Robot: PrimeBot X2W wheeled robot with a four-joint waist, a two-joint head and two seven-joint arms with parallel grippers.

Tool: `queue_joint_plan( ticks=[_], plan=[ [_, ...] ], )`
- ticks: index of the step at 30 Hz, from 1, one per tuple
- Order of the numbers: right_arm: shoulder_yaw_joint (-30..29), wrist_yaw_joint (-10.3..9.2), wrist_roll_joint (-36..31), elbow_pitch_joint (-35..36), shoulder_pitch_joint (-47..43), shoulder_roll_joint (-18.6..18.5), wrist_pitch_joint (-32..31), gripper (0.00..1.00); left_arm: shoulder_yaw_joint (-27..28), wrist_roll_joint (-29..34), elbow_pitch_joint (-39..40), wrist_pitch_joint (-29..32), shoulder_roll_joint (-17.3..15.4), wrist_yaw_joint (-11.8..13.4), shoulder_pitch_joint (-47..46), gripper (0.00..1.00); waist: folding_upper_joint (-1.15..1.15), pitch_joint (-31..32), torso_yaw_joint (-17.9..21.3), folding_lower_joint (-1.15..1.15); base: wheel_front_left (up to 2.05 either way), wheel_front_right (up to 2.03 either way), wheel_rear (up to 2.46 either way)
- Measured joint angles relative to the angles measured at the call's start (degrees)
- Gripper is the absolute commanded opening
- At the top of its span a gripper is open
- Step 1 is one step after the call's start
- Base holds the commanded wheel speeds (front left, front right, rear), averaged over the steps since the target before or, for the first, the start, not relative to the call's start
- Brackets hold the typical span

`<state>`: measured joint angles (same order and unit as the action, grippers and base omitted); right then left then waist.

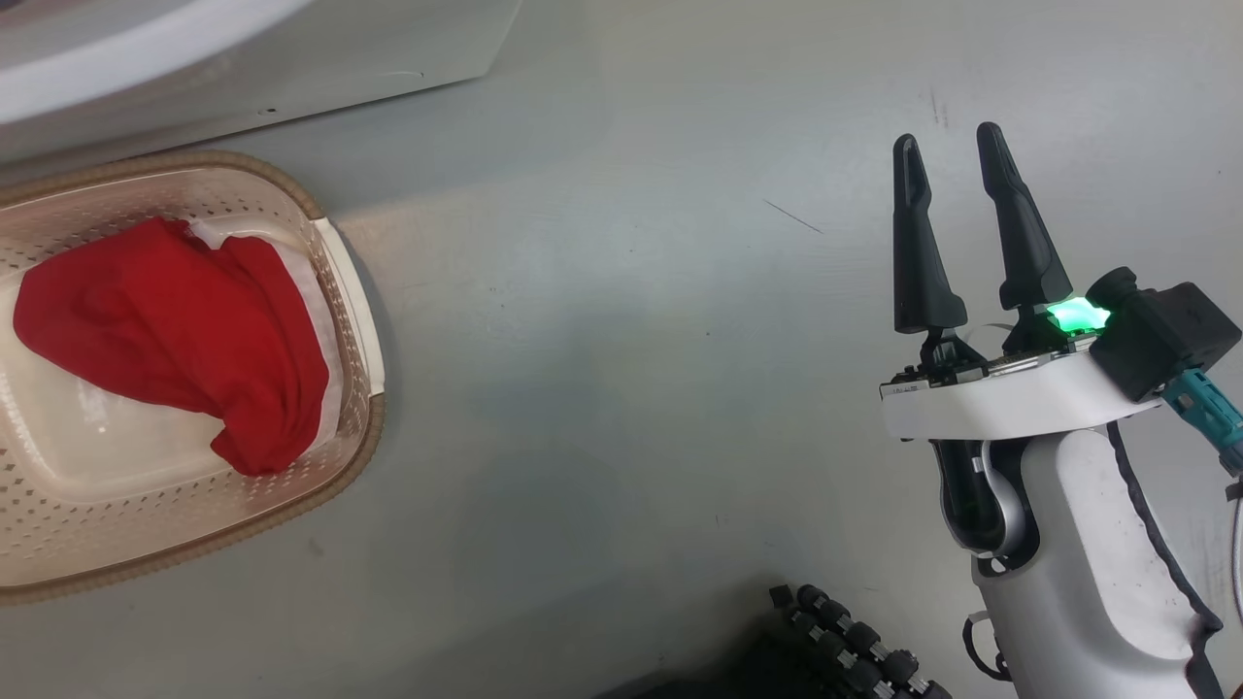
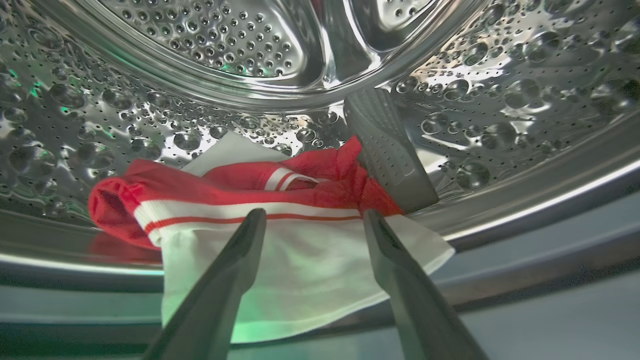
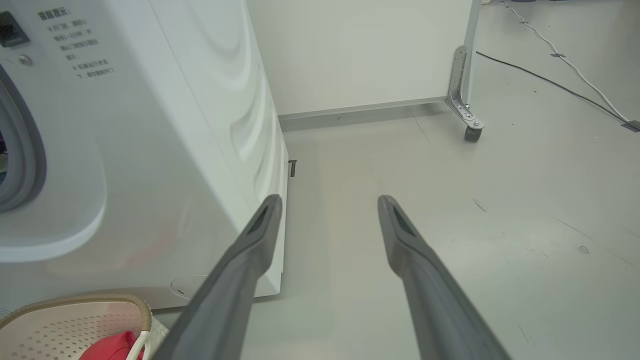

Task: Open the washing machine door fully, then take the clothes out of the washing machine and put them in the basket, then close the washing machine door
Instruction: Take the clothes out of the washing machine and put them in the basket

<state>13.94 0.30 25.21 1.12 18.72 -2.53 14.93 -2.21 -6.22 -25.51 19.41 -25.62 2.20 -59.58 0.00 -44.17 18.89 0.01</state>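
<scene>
Head view: my R gripper (image 1: 948, 139) hangs over the bare grey floor (image 1: 621, 388), fingers apart, nothing btwn them. The basket (image 1: 369, 427) sits on the floor at the left, just in front of the washing machine (image 1: 243, 68). A red garment (image 1: 175, 320) w/ a white edge lies bunched inside it.

L wrist view: my L gripper (image 2: 315, 215) is at the mouth of the steel drum (image 2: 200, 40), fingers spread wide, clamped on nothing. A striped garment (image 2: 300, 270), red w/ a white panel, lies on the drum's bottom and spills over the front lip, right beside a grey ribbed paddle (image 2: 390, 150). My tips frame the cloth; can't tell if they touch it.

R wrist view: R fingers apart, over the floor by the machine's front corner. The grey door seal (image 3: 25, 150) is at the left edge, and the basket's corner w/ red cloth is bottom left. A caster (image 3: 472, 134) under a white panel stands well back.
</scene>
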Motion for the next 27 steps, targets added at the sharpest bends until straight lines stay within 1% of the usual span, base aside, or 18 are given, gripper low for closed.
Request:
queue_joint_plan(
  ticks=[5,7,8,12,16,17,18,19,20,27],
  plan=[
    [0.0,-0.04,0.0,-0.3,0.5,0.0,0.0,1.00,-0.2,0.8,-1.4,2.7,-1.2,-0.6,-2.0,1.00,0.00,-0.3,0.3,0.00,0.00,0.00,0.00],
    [0.1,-0.10,0.0,-0.3,0.8,0.0,0.0,1.00,-0.5,1.2,-2.3,4.8,-1.8,-0.9,-2.7,1.00,0.00,-0.3,0.3,0.00,0.00,0.00,0.00],
    [0.2,-0.45,0.0,-0.3,0.9,0.0,0.0,1.00,-0.5,1.4,-2.8,5.9,-2.0,-1.0,-3.0,1.00,0.00,-0.3,0.3,0.00,0.00,0.00,0.00],
    [0.4,-0.45,0.0,-0.4,0.9,0.0,0.0,1.00,-0.8,1.4,-4.9,10.3,-2.1,-1.5,-4.1,1.00,0.00,-0.3,0.2,-0.01,0.00,0.00,0.00],
    [0.8,-0.45,0.0,-0.5,1.2,0.0,0.0,1.00,-1.0,1.2,-5.9,13.1,-2.1,-1.8,-5.6,1.00,0.00,-0.3,0.3,-0.01,0.00,0.00,0.00],
    [0.9,-0.45,0.0,-0.6,1.3,0.0,0.0,1.00,-0.9,1.1,-6.1,13.8,-2.1,-1.8,-5.9,0.95,0.00,-0.3,0.3,-0.01,0.00,0.00,0.00],
    [0.9,-0.46,0.0,-0.6,1.4,0.0,0.0,1.00,-0.9,0.8,-6.3,14.4,-2.1,-1.9,-6.2,0.55,0.00,-0.3,0.3,-0.01,0.00,0.00,0.00],
    [0.9,-0.46,0.1,-0.6,1.4,0.0,0.0,1.00,-0.9,0.7,-6.4,14.8,-2.1,-2.0,-6.4,0.24,0.00,-0.3,0.4,-0.01,0.00,0.00,0.00],
    [0.9,-0.46,0.1,-0.6,1.4,0.0,0.0,1.00,-0.9,0.7,-6.5,15.1,-2.1,-2.0,-6.6,0.00,0.00,-0.3,0.4,-0.01,0.00,0.00,0.00],
    [0.9,-0.47,0.1,-1.0,1.7,0.0,0.0,1.00,-1.8,0.8,-6.6,15.2,-2.1,-2.4,-7.3,0.00,0.00,-0.4,0.6,-0.01,0.00,0.00,0.00]
  ],
)
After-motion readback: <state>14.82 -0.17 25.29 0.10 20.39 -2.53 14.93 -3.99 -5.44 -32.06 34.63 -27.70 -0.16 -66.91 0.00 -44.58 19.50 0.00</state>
